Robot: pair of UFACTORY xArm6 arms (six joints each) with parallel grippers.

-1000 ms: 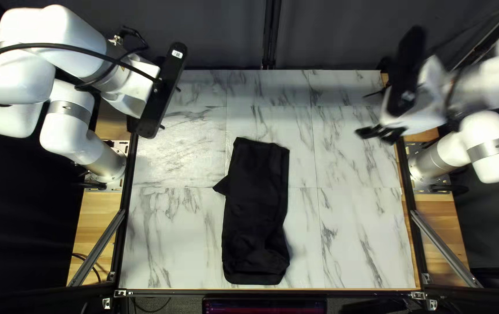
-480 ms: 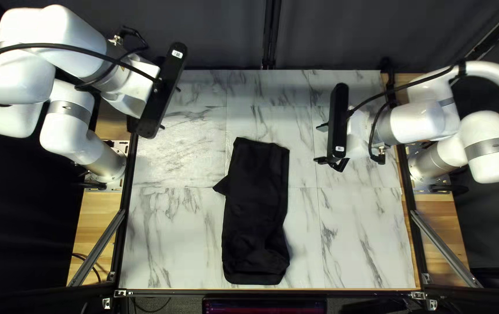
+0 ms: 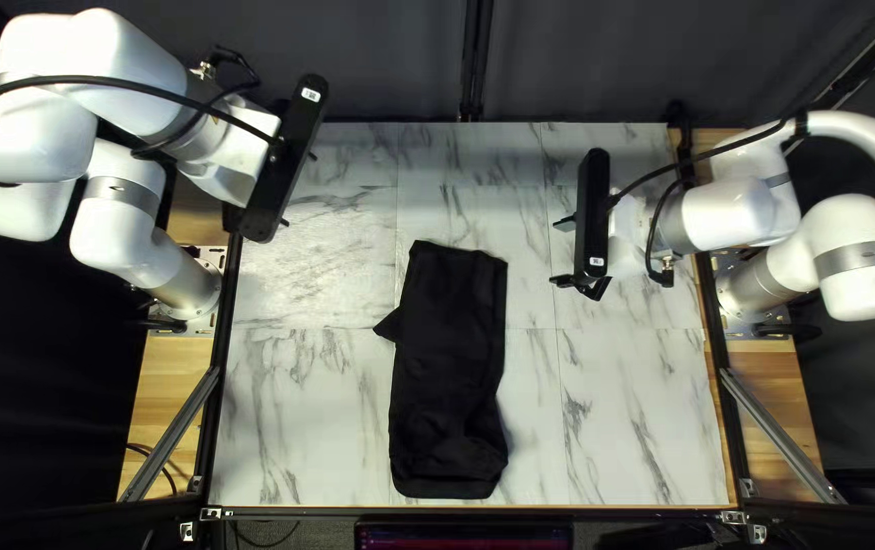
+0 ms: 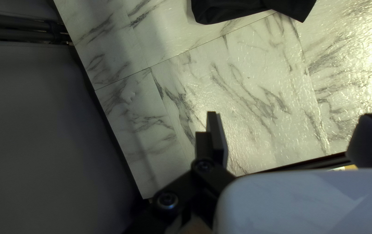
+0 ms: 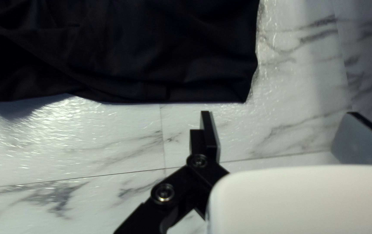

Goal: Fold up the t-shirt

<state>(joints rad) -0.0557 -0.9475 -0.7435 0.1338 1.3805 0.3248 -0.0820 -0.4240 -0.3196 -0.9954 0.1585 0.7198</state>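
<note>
As the black cloth t-shirt lies now: a long, narrow bundle in the middle of the white marbled worktop, its length running from the far side towards the near edge.
Left hand: open and holding nothing, its black fingers spread above the worktop, well apart from the cloth; placed at.
Right hand: open too, beside the shirt's far right corner, near the cloth but with none of it between the fingers.
Step in hand: probably the crosswise folding, the sides looking turned in.
Doing it well: I'd bring one hand to each far corner, slip a finger beneath every layer, then close gently. Lift both together and lay the far end towards the near one – low, level and unhurried.
Side flap: a small pointed piece juts from the left edge; tucking it in first should give a straighter packet.
Risk: a shallow pinch might take only the upper layer and skew the rest.
Cloth: matte and supple, with soft creases, a rumpled near end and rounded bulges.
Worktop finish: glossy, grey-veined, finely seamed – perhaps slick enough for the bundle to slide.
</note>
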